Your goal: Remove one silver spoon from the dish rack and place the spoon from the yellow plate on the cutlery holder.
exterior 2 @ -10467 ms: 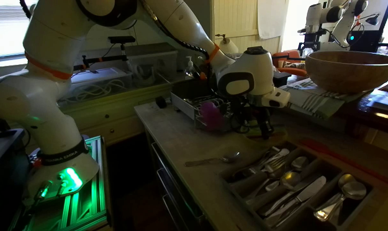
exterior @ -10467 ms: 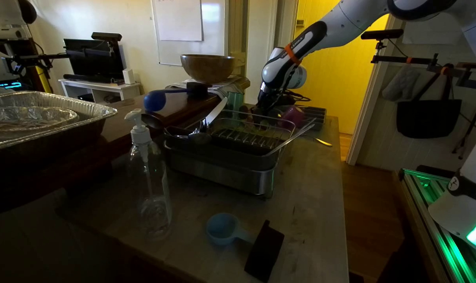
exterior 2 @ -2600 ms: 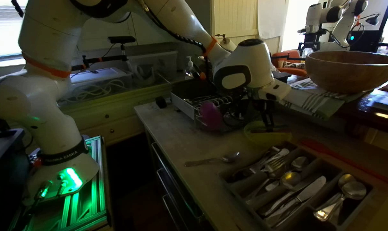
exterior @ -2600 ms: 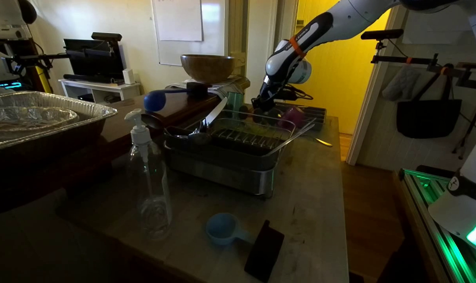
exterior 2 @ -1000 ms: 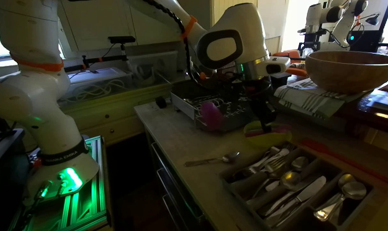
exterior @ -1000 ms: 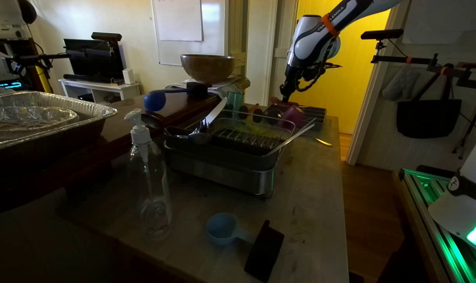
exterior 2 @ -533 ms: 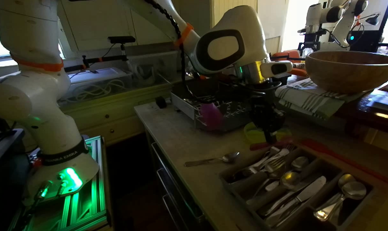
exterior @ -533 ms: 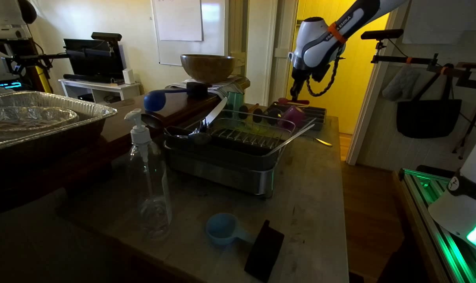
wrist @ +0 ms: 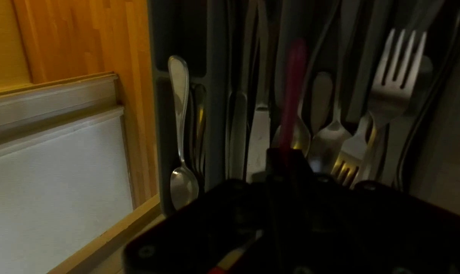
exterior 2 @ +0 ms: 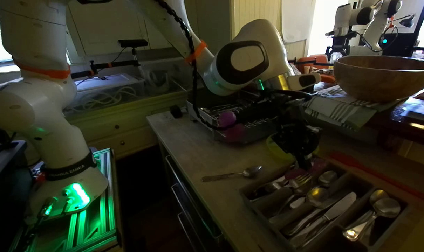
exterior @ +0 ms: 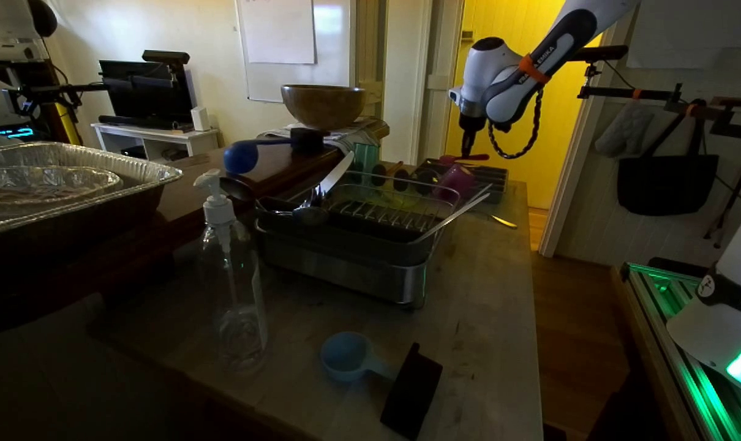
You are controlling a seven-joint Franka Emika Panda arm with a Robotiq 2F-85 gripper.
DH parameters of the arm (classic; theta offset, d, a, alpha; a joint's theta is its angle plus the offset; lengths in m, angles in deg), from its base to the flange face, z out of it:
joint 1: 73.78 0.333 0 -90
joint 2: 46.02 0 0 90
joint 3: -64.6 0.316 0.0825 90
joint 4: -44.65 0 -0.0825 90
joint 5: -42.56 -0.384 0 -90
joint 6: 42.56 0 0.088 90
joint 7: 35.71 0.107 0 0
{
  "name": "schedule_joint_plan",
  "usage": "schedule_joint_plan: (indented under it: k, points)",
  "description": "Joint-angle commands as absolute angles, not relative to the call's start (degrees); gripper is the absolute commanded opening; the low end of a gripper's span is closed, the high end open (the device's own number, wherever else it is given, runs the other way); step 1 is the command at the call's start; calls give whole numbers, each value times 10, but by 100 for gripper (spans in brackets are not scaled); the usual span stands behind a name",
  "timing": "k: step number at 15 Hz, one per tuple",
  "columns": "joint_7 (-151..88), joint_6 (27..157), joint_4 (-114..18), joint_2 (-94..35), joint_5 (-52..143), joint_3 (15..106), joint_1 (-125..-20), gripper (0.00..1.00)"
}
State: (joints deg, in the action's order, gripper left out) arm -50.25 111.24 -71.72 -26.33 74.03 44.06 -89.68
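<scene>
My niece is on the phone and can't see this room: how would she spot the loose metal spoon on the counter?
Find the big wire dish rack on the counter, then the grey cutlery tray. The metal spoon lies roughly between the two, near the counter's edge. Unlike the spoons in the tray, it lies alone, directly on the counter.

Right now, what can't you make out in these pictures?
Pink utensil, lower end: wrist view, hidden by the gripper.
Yellow bowl, most of its inside: in an exterior view, behind the gripper.
Cutlery holder, upper end: wrist view, cut by top edge.
Foil tray, left side: in an exterior view, cut by left edge.
</scene>
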Motion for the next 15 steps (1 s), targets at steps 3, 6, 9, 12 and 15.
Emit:
schedule_joint_plan:
  k: [3, 6, 9, 12, 15]
  points:
    - [-465, 1210, -729, -232, 806, 418, -887, 2]
    - [-449, 1239, -730, -216, 818, 406, -882, 2]
    - [-437, 1258, -729, -200, 828, 394, -876, 2]
    - [-427, 1270, -729, -188, 828, 384, -869, 2]
    - [-418, 1274, -730, -178, 825, 376, -860, 2]
